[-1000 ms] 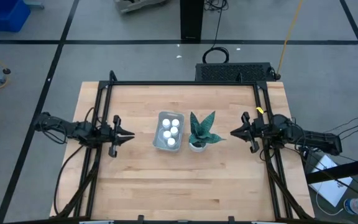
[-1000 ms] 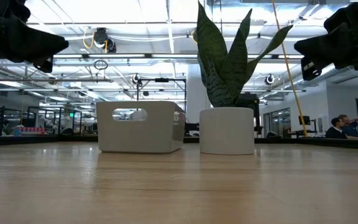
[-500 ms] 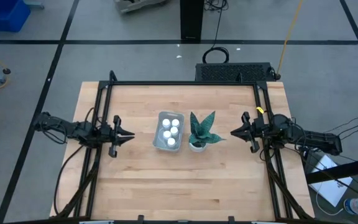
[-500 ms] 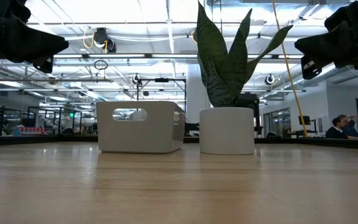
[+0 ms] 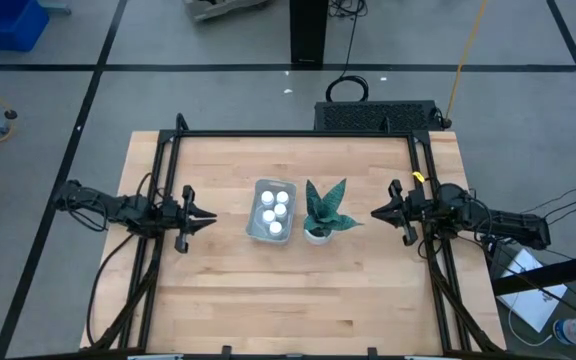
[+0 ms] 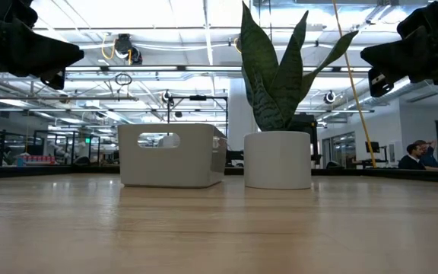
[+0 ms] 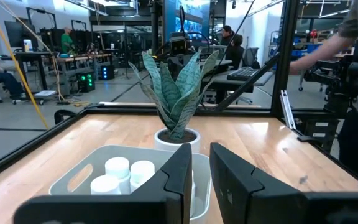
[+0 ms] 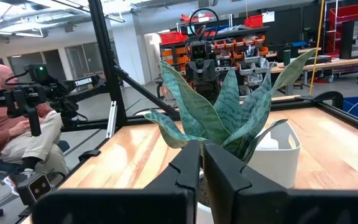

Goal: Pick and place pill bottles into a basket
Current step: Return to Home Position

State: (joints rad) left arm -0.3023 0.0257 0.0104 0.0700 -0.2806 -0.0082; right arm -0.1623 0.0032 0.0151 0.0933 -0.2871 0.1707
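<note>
The five pill bottles (image 5: 273,212) stand in the basket (image 5: 276,183) at frame centre on the tabletop (image 5: 268,290), judged light, rigid and slick, best gripped across the body below the cap; left tool (image 5: 208,217), barely parted, and right tool (image 5: 376,213), closed, hover empty at mid-left and mid-right

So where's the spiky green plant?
In the high view the plant stands near the middle of the table, just to the right of the basket holding the pill bottles.

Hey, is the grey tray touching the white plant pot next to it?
Apart. The low view shows a clear strip of background between the tray and the plant pot.
</note>
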